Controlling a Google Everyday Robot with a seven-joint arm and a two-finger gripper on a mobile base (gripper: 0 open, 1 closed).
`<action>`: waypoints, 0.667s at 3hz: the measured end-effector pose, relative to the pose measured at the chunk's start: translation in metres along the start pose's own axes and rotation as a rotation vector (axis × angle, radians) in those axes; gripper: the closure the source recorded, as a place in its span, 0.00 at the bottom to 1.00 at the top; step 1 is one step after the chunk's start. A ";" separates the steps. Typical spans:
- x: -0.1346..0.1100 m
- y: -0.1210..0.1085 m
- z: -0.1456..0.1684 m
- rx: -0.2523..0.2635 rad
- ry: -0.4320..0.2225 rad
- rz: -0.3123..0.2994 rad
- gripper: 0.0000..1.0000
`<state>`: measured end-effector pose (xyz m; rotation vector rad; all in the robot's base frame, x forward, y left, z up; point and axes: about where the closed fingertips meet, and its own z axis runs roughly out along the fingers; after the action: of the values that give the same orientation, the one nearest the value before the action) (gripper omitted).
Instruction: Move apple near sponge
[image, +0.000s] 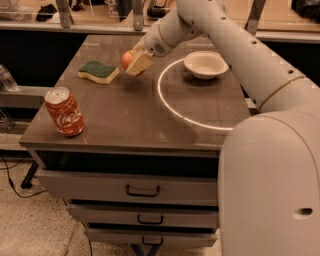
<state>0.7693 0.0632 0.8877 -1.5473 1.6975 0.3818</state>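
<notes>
The red-orange apple (128, 59) is held in my gripper (136, 63), whose fingers are shut on it just above the tabletop. The sponge (98, 71), green on top and yellow beneath, lies flat at the table's back left. The apple hangs a short way to the right of the sponge, apart from it. My white arm reaches in from the upper right and hides part of the apple.
A white bowl (205, 64) sits at the back right of the brown table (135, 125). A red soda can (64, 111) stands upright near the front left corner. Drawers are below the front edge. A bright ring of light lies on the tabletop.
</notes>
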 end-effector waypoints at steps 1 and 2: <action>-0.013 0.005 0.015 -0.026 -0.024 0.000 0.82; -0.014 0.012 0.030 -0.046 -0.035 0.012 0.58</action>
<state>0.7680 0.0960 0.8752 -1.5552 1.6829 0.4544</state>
